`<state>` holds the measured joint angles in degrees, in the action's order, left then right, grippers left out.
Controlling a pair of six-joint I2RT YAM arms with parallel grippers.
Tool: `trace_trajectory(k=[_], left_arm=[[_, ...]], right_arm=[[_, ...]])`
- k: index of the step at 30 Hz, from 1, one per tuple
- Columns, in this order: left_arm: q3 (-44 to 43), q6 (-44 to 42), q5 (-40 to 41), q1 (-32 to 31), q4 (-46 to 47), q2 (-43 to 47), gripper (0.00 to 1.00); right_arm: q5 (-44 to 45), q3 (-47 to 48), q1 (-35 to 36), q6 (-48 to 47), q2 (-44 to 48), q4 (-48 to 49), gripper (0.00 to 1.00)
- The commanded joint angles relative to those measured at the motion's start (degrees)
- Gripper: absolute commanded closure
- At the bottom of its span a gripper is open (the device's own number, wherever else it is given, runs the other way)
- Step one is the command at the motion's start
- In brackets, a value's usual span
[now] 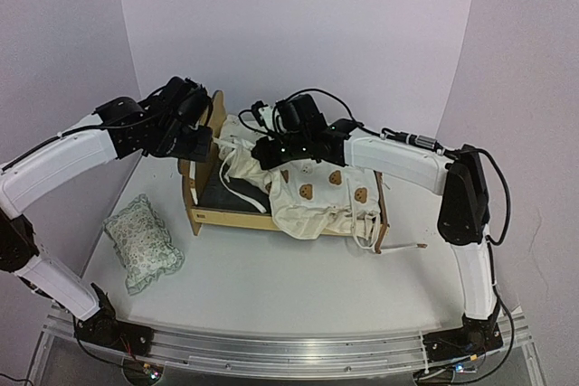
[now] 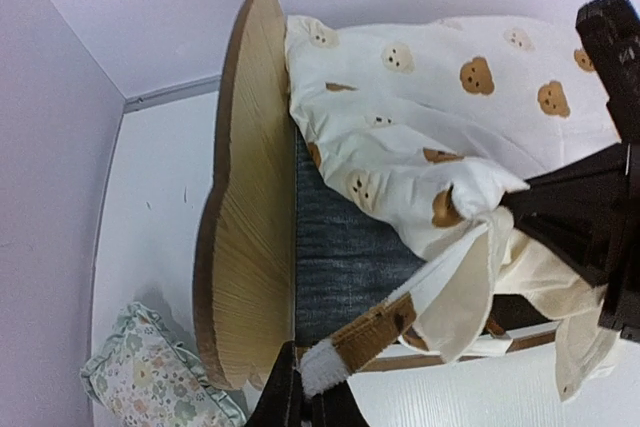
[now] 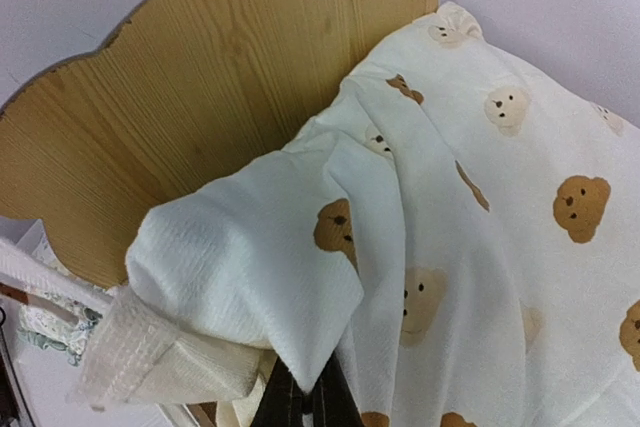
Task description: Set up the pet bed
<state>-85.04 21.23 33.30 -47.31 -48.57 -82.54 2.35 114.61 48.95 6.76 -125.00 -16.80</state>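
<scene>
Pet bed [image 1: 231, 216] stands mid-table [image 1: 298, 296]. Its long axis runs left to right in the overhead view, with the bear-ear headboard [image 2: 245, 247] at the left end and the low footboard [image 1: 384, 223] at the right. Dark grey base [image 2: 350, 257] shows bare just beside the headboard. Bear-print cover [image 1: 317, 192] lies bunched over the middle and foot end, spilling over the near rail. Left gripper [image 2: 308, 399], closed on a brown-tabbed tie [image 2: 372, 335] of the cover, sits just beside the headboard. Right gripper [image 3: 305, 399], pinched shut on a fold of the cover, hangs over the head end, inside the headboard. Both grips lie headward of the bulk of the cloth, and the left is nearer the headboard. Probable next move: draw the cover along the long axis toward the headboard. Floral pillow [image 1: 140, 241] lies apart, left of the bed.
</scene>
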Motion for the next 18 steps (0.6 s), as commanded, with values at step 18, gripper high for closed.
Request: trace_trajectory(k=[18], left_arm=[[-12.75, -1.80, 4.81, 0.11, -2.08, -2.29, 0.96]], right_arm=[[0.90, -3.21, -0.75, 0.66, 1.23, 4.32, 1.00]])
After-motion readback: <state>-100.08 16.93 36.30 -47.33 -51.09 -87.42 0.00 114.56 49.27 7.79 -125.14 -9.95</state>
